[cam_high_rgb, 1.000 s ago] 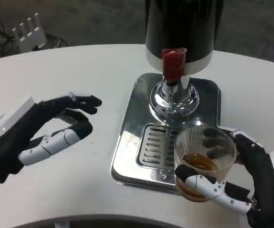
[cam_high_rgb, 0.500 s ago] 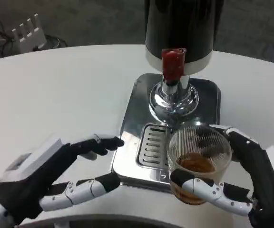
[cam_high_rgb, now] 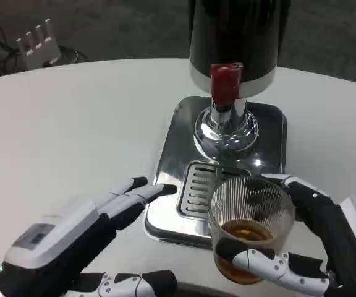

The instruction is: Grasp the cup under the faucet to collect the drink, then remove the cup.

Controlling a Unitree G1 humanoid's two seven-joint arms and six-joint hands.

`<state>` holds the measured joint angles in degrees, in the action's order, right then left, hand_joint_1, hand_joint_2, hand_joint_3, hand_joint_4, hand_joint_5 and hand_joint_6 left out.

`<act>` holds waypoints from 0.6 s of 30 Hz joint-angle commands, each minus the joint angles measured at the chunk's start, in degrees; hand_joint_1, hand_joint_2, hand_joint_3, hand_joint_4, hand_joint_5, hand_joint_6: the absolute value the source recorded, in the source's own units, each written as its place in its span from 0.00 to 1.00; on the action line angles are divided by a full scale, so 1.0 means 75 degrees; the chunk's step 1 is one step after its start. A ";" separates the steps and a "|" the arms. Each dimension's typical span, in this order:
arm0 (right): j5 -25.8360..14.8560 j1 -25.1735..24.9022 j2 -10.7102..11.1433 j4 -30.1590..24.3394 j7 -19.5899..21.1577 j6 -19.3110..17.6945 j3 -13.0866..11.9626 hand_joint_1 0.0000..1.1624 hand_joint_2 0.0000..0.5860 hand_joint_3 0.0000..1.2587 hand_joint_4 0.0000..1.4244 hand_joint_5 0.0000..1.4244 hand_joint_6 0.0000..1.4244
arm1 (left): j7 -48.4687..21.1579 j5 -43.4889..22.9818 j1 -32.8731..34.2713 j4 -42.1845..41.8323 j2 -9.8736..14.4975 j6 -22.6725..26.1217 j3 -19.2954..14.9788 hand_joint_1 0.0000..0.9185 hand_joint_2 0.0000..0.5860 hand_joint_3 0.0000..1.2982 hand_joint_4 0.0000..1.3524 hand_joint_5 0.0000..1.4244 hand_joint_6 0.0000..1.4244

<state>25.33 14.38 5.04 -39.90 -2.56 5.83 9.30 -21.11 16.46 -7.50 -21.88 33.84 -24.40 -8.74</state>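
The right hand (cam_high_rgb: 314, 241) has the cup (cam_high_rgb: 250, 228) in its grasp: one white-and-black finger curls across the near side of the glass low down, and the dark fingers wrap round the far side, so the cup sits to the left of the palm, enclosed by the fingers. The cup is held over the front edge of the steel drip tray (cam_high_rgb: 184, 207), in front of the slotted grate and nearer than the red faucet tap (cam_high_rgb: 225, 82), not directly beneath it.

It is a clear tumbler with fine upright ribs all round, and it stands roughly upright. A shallow pool of amber drink lies in the bottom, well below the rim.

The left hand (cam_high_rgb: 73, 244) holds nothing. Its fingers are spread, the upper ones reaching toward the tray's left front corner, just beside it, above the white worktop (cam_high_rgb: 73, 124). The cup lies off to its right, apart from it.
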 commanded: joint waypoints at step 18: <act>-0.0198 0.0112 0.0258 -0.0513 -0.0062 -0.0250 -0.0021 0.74 0.26 0.67 0.66 0.72 0.30 | -0.0051 0.0723 -0.0384 -0.0650 0.0065 0.0633 0.0098 0.00 0.17 0.02 0.00 0.00 0.09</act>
<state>24.57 15.06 7.20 -41.13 -3.06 5.77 9.06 -21.14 21.10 -9.36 -26.26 33.83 -20.18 -8.15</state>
